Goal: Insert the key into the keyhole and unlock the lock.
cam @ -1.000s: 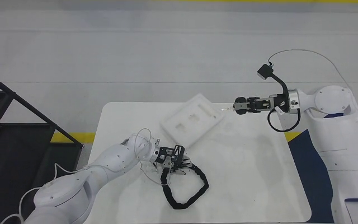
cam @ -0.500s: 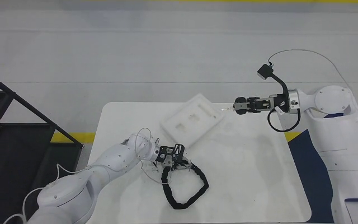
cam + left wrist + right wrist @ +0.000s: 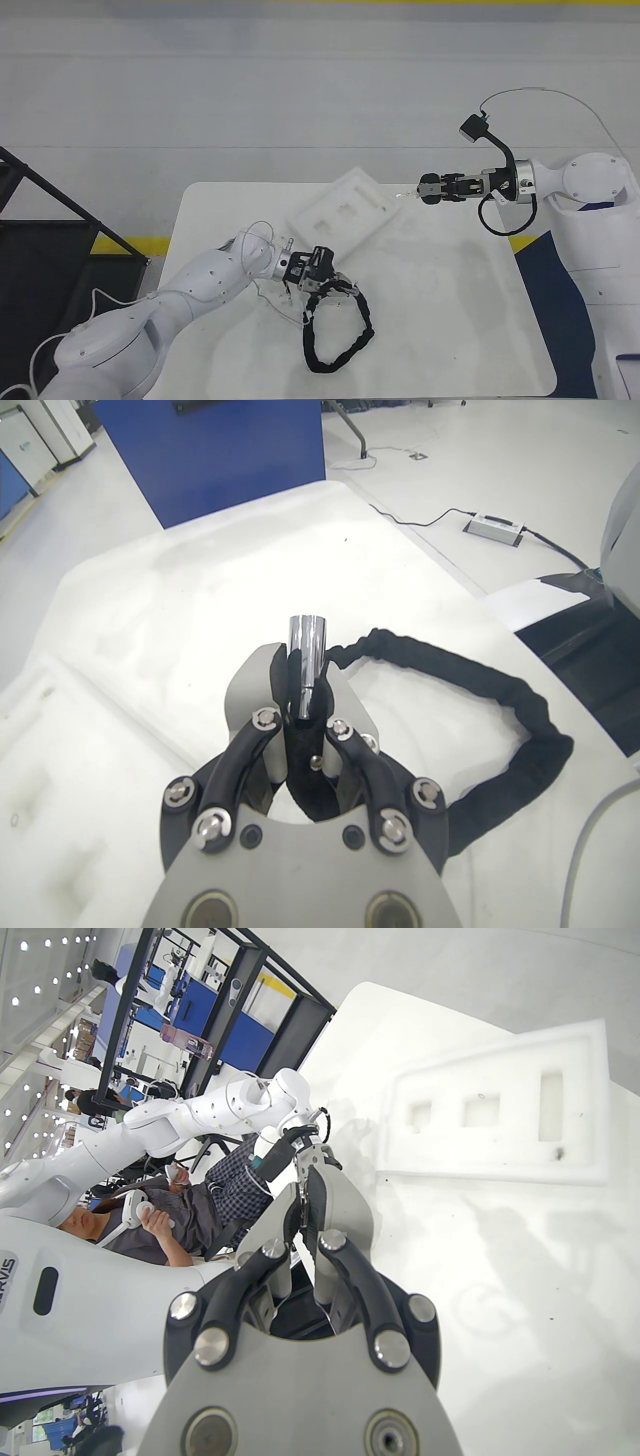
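A white table [image 3: 450,300] fills the middle of the scene as seen from above. On its far side, a little left of centre, lies a white foam tray [image 3: 343,212] set at an angle, with shallow rectangular recesses pressed into its top. Nearer and just left of centre lies the lock [image 3: 345,345], a long chain in a black fabric sleeve that curls into a loop on the tabletop, its far end reaching up toward the tray's near edge. The left arm comes in from the near left, and the left gripper [image 3: 330,284] sits at that far end of the loop, between the tray and the rest of the chain. In the left wrist view, the left gripper's [image 3: 302,680] two fingers are clamped on the lock's chrome cylinder [image 3: 307,635], which stands out past the fingertips while the black sleeve trails away behind it. The right arm reaches in from the far right, and the right gripper [image 3: 425,188] is held just beyond the tray's right corner, well apart from the lock. Its fingers are pressed together, and a thin pale sliver, which reads as the key [image 3: 406,194], pokes out from the tips toward the tray.
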{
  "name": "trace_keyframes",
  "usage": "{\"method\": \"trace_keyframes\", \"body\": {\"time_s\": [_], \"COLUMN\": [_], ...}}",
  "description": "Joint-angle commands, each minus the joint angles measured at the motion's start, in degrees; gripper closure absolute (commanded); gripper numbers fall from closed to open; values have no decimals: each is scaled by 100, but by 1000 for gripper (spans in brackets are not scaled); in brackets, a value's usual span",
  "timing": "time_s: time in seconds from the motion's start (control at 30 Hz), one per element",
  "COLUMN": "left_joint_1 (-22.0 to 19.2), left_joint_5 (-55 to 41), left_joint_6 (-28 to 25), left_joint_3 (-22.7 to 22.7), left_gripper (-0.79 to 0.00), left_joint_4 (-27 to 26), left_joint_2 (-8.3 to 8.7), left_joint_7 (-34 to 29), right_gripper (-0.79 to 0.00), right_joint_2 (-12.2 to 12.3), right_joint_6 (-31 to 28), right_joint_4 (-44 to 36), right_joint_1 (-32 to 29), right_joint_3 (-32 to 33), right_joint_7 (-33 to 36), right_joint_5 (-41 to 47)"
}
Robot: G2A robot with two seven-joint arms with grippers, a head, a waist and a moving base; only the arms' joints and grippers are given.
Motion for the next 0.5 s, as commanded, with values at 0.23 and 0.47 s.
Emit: {"method": "trace_keyframes", "body": {"time_s": [0.23,0.47], "left_joint_1": [-200,-411], "left_joint_5": [-807,-1228], "left_joint_6": [-235,-103], "left_joint_3": [-6,-183], "left_gripper": [0,0], "left_joint_4": [-1471,-1884], "left_joint_2": [463,680], "left_joint_7": [-238,-107], "right_gripper": [0,0], "right_joint_2": [128,355], "right_joint_6": [600,1218], "right_joint_4": [-476,-1300], "right_joint_1": [-206,-630], "right_joint_3": [235,821], "right_joint_7": [89,421], "right_joint_5": [-219,-344]}}
